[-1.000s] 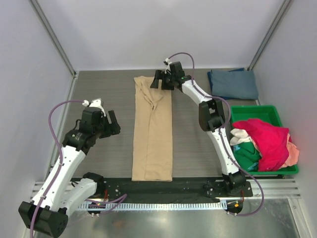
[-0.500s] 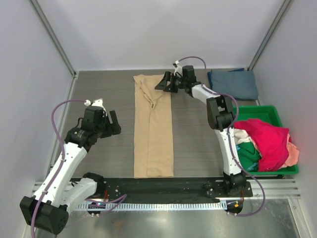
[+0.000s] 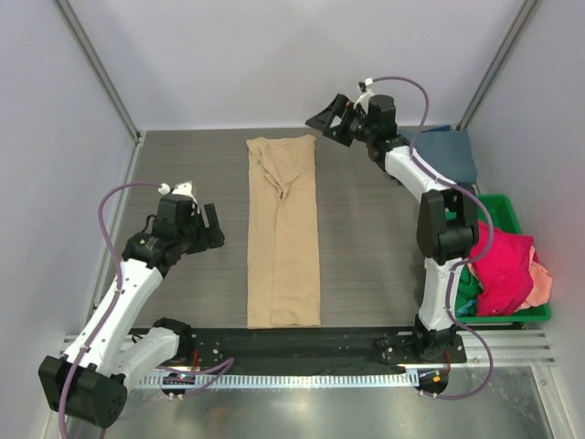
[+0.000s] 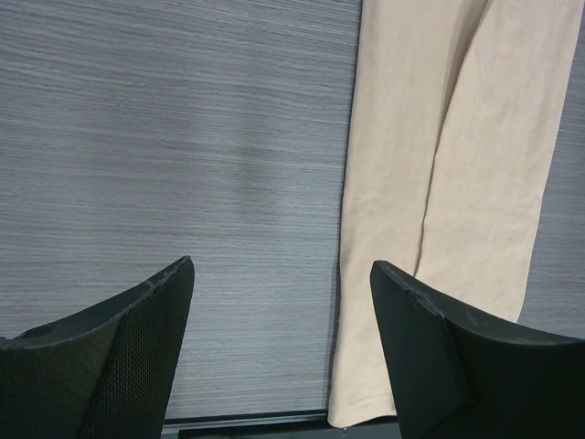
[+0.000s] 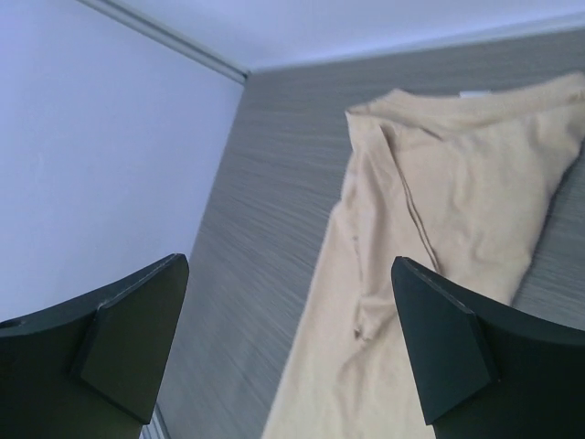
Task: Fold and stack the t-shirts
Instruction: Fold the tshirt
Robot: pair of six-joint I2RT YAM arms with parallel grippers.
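A tan t-shirt [image 3: 284,233] lies folded into a long narrow strip down the middle of the table. It also shows in the left wrist view [image 4: 448,165] and the right wrist view [image 5: 448,238]. A folded slate blue-grey t-shirt [image 3: 448,152] lies at the back right, partly behind the right arm. Magenta [image 3: 503,265], green and peach shirts are heaped in the bin. My left gripper [image 3: 208,229] is open and empty, left of the tan strip. My right gripper [image 3: 327,119] is open and empty, raised above the strip's far right corner.
A green plastic bin [image 3: 498,207] stands at the right edge, holding the shirt heap. A black mounting rail [image 3: 292,346] runs along the near edge. White walls close in the back and sides.
My right gripper has lifted off the tan shirt's far end and swung up and to the right. The shirt has stayed flat. The left arm has barely moved.
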